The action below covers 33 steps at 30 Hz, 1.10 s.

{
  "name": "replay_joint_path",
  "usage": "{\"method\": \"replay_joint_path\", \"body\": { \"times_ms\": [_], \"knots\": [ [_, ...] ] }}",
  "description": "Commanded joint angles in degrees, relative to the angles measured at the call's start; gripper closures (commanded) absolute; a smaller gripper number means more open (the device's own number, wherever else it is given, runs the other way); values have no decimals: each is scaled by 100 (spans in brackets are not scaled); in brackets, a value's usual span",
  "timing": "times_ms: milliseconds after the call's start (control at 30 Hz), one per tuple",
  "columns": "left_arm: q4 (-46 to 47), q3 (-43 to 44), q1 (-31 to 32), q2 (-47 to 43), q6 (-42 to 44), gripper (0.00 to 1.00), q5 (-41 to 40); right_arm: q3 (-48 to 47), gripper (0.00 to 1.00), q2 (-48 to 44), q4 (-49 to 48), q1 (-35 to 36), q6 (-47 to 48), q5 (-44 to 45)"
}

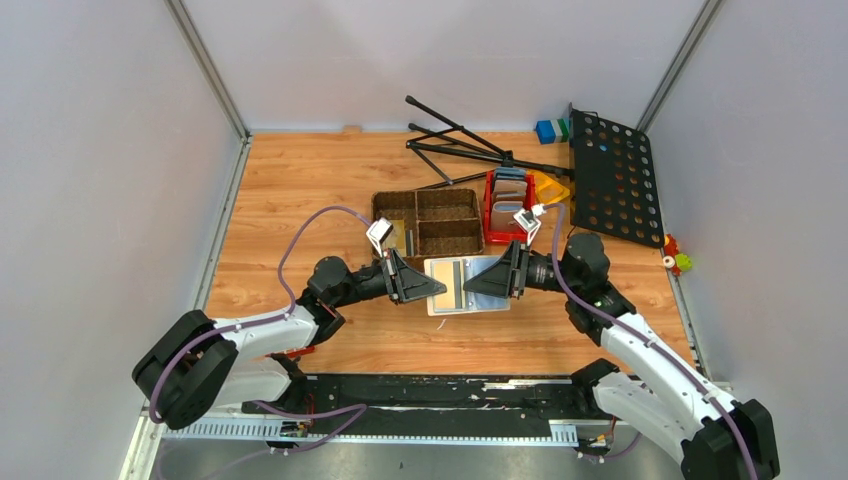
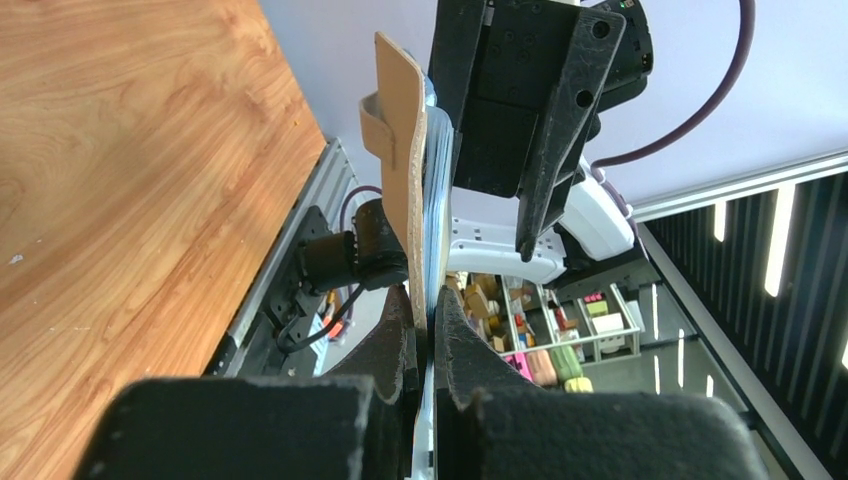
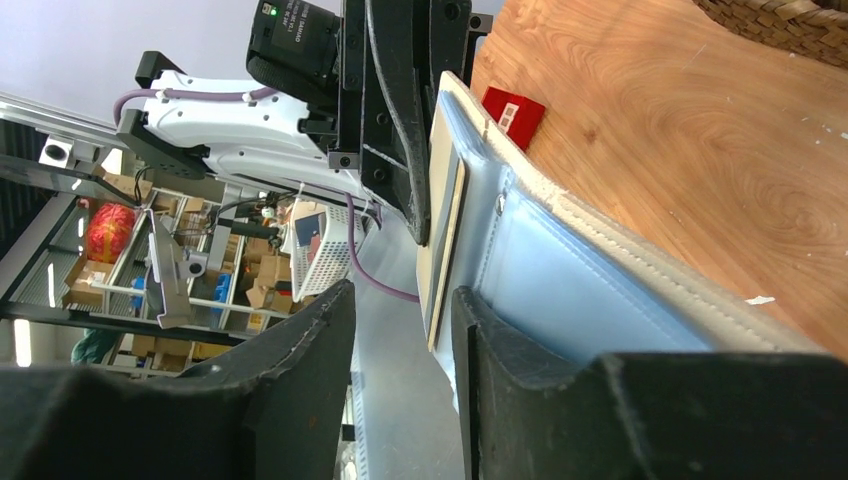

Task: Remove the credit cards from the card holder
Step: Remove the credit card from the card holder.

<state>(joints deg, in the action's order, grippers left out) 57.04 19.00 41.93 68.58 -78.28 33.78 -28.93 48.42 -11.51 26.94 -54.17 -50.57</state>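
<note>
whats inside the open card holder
The card holder shows pale blue pockets and one tan card poking out. Any cards pushed deeper into the pockets are hidden by the lining.

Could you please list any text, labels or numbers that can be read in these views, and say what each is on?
No text can be read in any view.
Red card on the table: white label, print too small to read.
Left arm's black housing: small white marking, too blurred to read.

Wooden table [image 1: 300, 190], basket [image 1: 445, 220] dead centre. Red rack [image 1: 490, 208] at its three o'clock, perforated panel [image 1: 612, 175] at two o'clock.
</note>
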Motion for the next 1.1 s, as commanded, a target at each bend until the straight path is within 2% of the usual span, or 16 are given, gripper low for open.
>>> {"method": "replay_joint_path", "body": {
  "times_ms": [0, 133, 533, 700, 1067],
  "knots": [
    [406, 51, 70, -135, 31, 100, 6, 40, 63, 30, -342, 36, -113, -120],
    [398, 42, 74, -128, 32, 100, -56, 3, 71, -50, -350, 36, -128, -114],
    [366, 165, 170, -137, 50, 100, -39, 27, 72, 110, -271, 59, -89, -119],
    [561, 220, 200, -128, -77, 100, 26, -56, 71, 263, 301, 75, 289, -41],
    [859, 200, 211, -104, -262, 100, 79, 121, 71, 305, -203, 77, 17, -179]
  ]
}}
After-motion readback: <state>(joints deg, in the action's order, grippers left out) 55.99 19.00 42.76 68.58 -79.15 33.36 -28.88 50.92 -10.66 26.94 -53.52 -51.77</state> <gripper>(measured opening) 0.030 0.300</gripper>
